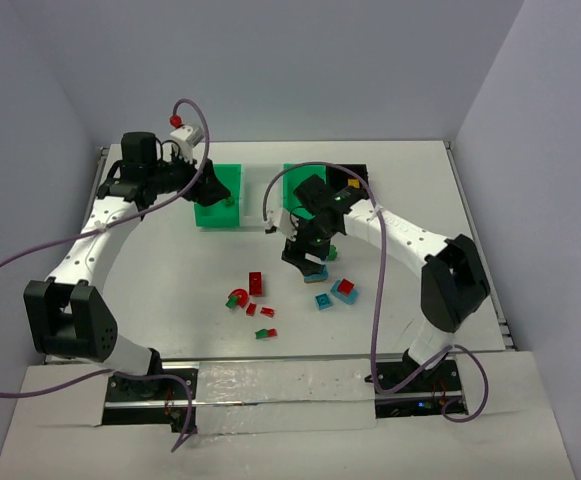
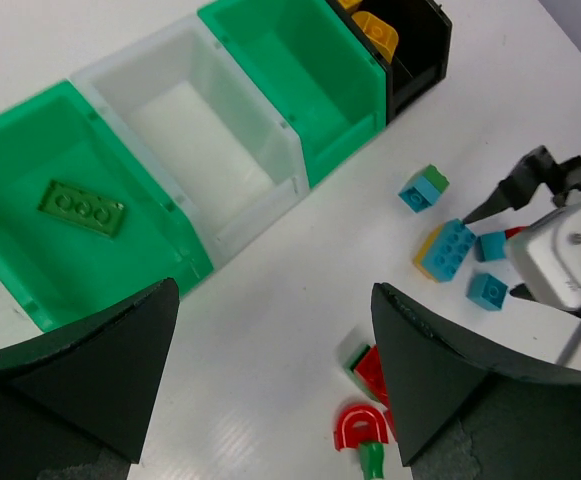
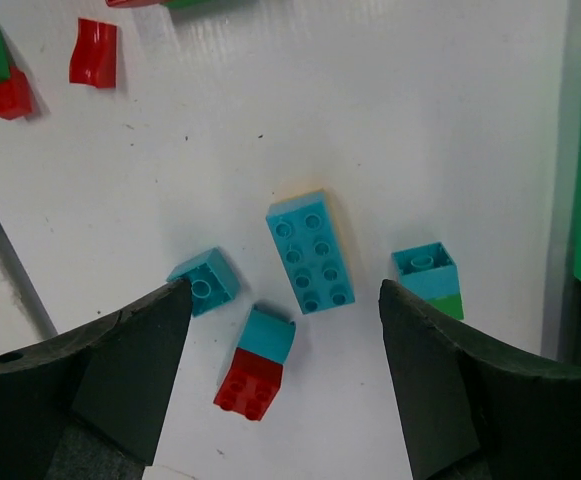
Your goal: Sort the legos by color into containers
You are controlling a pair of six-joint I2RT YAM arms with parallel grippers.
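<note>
Four bins stand in a row at the back: a green bin [image 2: 30,160] holding a flat green lego [image 2: 82,208], a white bin [image 2: 210,140], a second green bin [image 2: 300,70] and a black bin [image 2: 420,55] holding yellow legos [image 2: 375,30]. My left gripper [image 1: 208,192] is open and empty over the left green bin [image 1: 220,212]. My right gripper [image 1: 310,260] is open and empty above a long cyan brick [image 3: 312,250], with a small cyan brick [image 3: 203,282], a cyan-red stack [image 3: 255,365] and a cyan-green stack [image 3: 428,280] around it.
Red pieces lie left of the cyan group: a red brick [image 1: 256,283], a red arch with a green stem [image 1: 238,297], small red bits [image 1: 267,312] and a green-red piece [image 1: 265,333]. White walls enclose the table [image 1: 170,300].
</note>
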